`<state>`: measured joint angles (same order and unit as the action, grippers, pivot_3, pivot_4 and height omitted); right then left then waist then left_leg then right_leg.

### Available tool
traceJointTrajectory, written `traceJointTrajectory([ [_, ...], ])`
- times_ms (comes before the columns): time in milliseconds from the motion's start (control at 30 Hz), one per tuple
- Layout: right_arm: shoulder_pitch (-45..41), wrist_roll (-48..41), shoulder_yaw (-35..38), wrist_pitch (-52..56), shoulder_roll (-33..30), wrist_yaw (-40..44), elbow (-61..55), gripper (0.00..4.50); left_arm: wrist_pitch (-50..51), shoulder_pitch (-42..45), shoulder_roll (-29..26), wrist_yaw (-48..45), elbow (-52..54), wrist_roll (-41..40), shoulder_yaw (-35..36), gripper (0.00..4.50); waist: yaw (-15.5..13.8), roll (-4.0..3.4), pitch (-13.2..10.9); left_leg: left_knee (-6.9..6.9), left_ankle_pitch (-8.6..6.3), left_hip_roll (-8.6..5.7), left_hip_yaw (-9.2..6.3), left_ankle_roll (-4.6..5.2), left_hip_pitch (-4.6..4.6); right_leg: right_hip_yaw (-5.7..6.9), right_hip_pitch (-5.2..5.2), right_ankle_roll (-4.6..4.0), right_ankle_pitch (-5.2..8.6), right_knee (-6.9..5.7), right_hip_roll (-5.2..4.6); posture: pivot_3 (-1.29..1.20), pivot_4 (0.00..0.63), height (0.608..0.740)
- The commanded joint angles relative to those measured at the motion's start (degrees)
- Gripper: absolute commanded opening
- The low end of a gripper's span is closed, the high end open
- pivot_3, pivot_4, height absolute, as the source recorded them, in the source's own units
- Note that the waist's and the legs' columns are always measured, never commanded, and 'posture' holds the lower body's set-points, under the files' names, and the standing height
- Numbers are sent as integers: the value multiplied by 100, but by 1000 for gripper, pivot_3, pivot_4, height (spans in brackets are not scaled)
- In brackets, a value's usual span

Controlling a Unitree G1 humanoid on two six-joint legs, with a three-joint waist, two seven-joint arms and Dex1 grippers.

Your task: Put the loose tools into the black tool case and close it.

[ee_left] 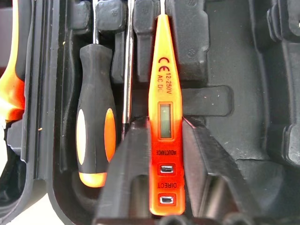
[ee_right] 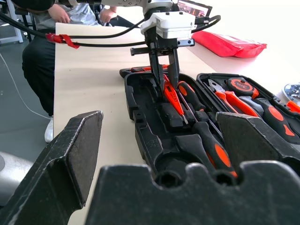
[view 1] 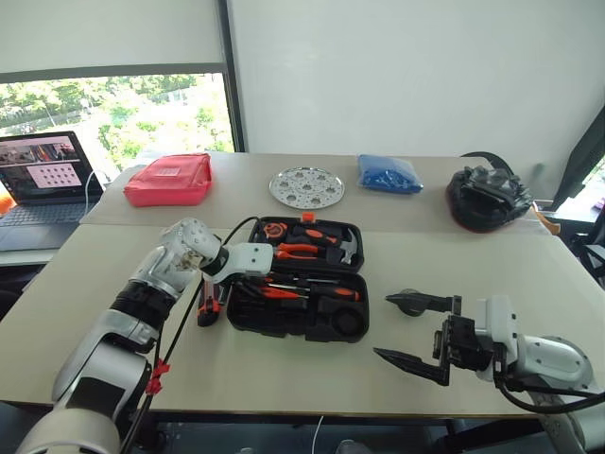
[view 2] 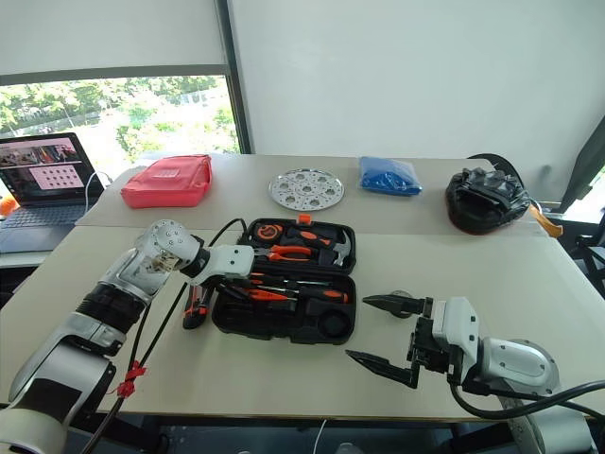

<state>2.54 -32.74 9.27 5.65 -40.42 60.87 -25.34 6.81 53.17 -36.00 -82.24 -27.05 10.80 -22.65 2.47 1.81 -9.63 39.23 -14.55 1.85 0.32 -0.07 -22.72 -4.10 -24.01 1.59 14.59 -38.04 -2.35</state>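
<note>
The black tool case (view 1: 284, 326) lies open at the table's middle. My left gripper (ee_right: 165, 83) points down into its near half. Its fingers (ee_left: 136, 164) are closed on the slim orange tool (ee_left: 160, 117), which lies in a recess. An orange-and-black screwdriver (ee_left: 96, 140) rests beside it, and another (view 1: 331, 291) further right. The orange-black utility knife (view 1: 210, 305) lies on the table just left of the case. My right gripper (view 1: 383, 327) hovers open and empty to the right of the case.
The far half of the case (view 1: 307, 241) holds pliers, a hammer and a tape measure. At the back are a red pouch (view 1: 170, 180), a metal disc (view 1: 305, 186), a blue bag (view 1: 388, 174) and a black helmet-like object (view 1: 487, 197). A laptop (view 1: 43, 180) stands at the far left. A person (ee_right: 61, 14) sits beside the table.
</note>
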Motion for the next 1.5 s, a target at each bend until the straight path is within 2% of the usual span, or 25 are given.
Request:
traceJointTrajectory([
  [33, -70, -27, 53, -97, 9, 15, -73, 4500, 25, -119, -22, -94, 70, -191, 97, 2744, -2, 0, 0, 0, 0, 0, 0, 0, 0, 0, 0, 0, 0, 0, 0, 0, 150, 740],
  [67, -67, -29, 54, -97, 7, 26, -66, 4500, 39, -94, -38, -111, 93, -241, 155, 2977, -4, 0, 0, 0, 0, 0, 0, 0, -2, 0, -1, 0, 0, 1, 0, 0, 150, 740],
  [200, -79, -45, 56, -81, -42, 125, 6, 4500, -54, -42, -141, -355, 266, -539, 330, 2977, -20, 1, -1, 0, 0, -1, -1, 0, -14, 1, -12, 0, 0, 2, -1, 0, 150, 740],
  [433, -208, 3, 25, -92, -6, 160, 111, 4500, -245, -22, -167, -226, 236, -941, 739, 2977, -50, 1, -1, 4, 0, -2, -4, 0, -17, 3, -11, -1, -1, 3, -3, 0, 150, 740],
  [700, -156, 25, -18, -103, 55, 126, 82, 4500, -429, -371, -9, -4, 218, -1219, 913, 191, -60, 1, -1, 4, 0, -2, -5, 0, -18, 4, -11, -1, -1, 2, -3, 0, 150, 740],
  [733, -173, 25, -19, -104, 54, 125, 94, 4500, -454, -416, 17, 27, 214, -1244, 924, 64, -63, 1, -1, 4, 0, -2, -4, 0, -17, 3, -10, -1, -1, 3, -4, 0, 150, 740],
  [1033, -269, 42, -70, -95, 72, 115, 122, 4500, -670, -687, 134, 324, 157, -1150, 883, 64, -107, 1, -1, 6, 0, -2, -4, 0, -18, 4, -11, -1, -1, 2, -4, 0, 150, 740],
  [1500, -196, 31, -114, -71, 76, 50, 53, 4500, -501, -656, 209, 622, -155, -1007, 789, 64, -152, 1, -1, 8, 0, -3, -4, 0, -16, 4, -7, -1, -1, 2, -4, 0, 150, 740],
])
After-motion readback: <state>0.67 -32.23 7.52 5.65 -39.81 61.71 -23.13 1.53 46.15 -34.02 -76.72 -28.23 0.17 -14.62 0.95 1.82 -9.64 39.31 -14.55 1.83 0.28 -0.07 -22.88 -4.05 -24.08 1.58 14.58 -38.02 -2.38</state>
